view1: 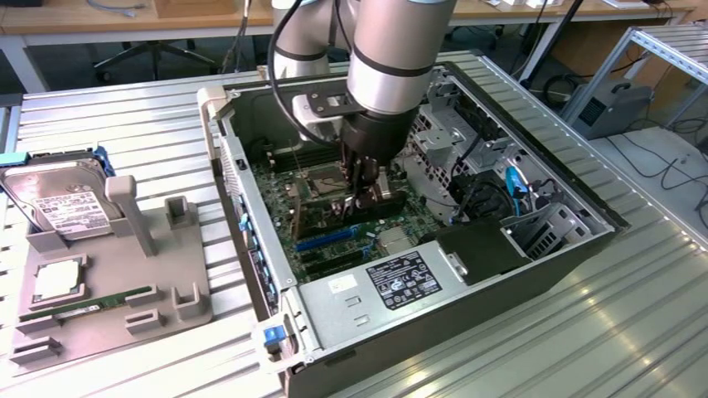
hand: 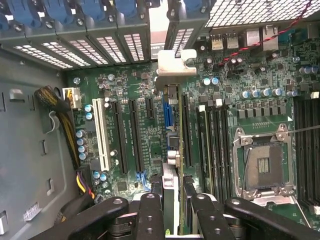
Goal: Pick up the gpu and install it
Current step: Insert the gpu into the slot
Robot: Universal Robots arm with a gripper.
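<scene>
The gpu [hand: 173, 95] is seen edge-on in the wrist view as a thin dark card running out from between my fingers. Its silver metal bracket [hand: 175, 62] sits at the far end, by the case's rear slot covers. My gripper [hand: 175, 206] is shut on the card, one black finger [hand: 150, 212] on each side. The card stands upright over the motherboard, in line with the blue expansion slot [hand: 168, 114]; whether it is seated I cannot tell. In the exterior view my gripper [view1: 361, 197] reaches down into the open computer case [view1: 238, 166], above the green motherboard [view1: 321, 240].
A grey fixture [view1: 144, 274] at the exterior view's left holds a hard drive [view1: 55, 207], a processor chip [view1: 55, 283] and a green memory stick [view1: 105, 297]. Inside the case are the power supply [view1: 393, 282], drive cage [view1: 443, 141], cables [view1: 487, 195], the processor socket [hand: 262, 165] and a white slot [hand: 100, 132].
</scene>
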